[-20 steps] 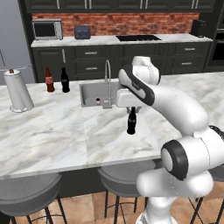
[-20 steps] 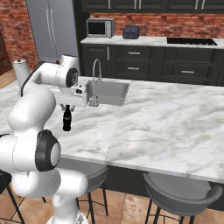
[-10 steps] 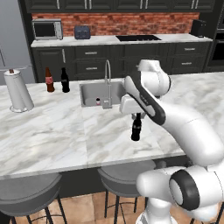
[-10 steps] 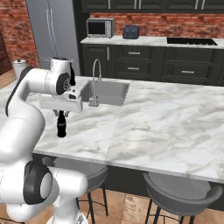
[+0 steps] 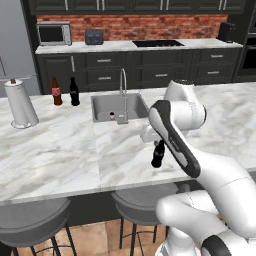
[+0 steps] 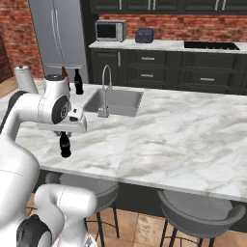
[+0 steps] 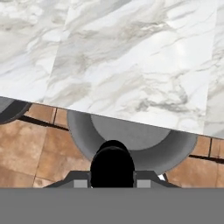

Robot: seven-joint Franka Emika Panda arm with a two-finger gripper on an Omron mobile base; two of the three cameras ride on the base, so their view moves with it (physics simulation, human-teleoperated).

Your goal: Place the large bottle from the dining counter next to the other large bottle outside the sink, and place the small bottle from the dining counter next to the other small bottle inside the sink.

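Observation:
My gripper (image 5: 159, 144) (image 6: 64, 135) is shut on the neck of the small bottle (image 5: 158, 156) (image 6: 64, 145), a short black one held upright over the dining counter (image 5: 60, 155) near its front edge. From the hand view its black top (image 7: 112, 166) sits between my fingers, with marble (image 7: 131, 57) beyond. The large bottle (image 5: 56, 91), brown with a red label, stands beside the other large bottle (image 5: 74, 91) (image 6: 77, 82) left of the sink (image 5: 102, 109) (image 6: 118, 102). Inside the basin stands the other small bottle (image 5: 112, 116), pinkish.
A chrome faucet (image 5: 122, 95) (image 6: 103, 91) rises at the sink's near rim. At the counter's left end stands a paper-towel roll (image 5: 20, 104) (image 6: 25, 79). Grey stools (image 5: 30, 220) (image 6: 198, 212) (image 7: 131, 140) sit under the front edge. Open marble stretches to the right (image 6: 193, 130).
The arm has carried the small bottle from beside the sink toward the counter's front edge, with its elbow swinging out. The grip has stayed shut.

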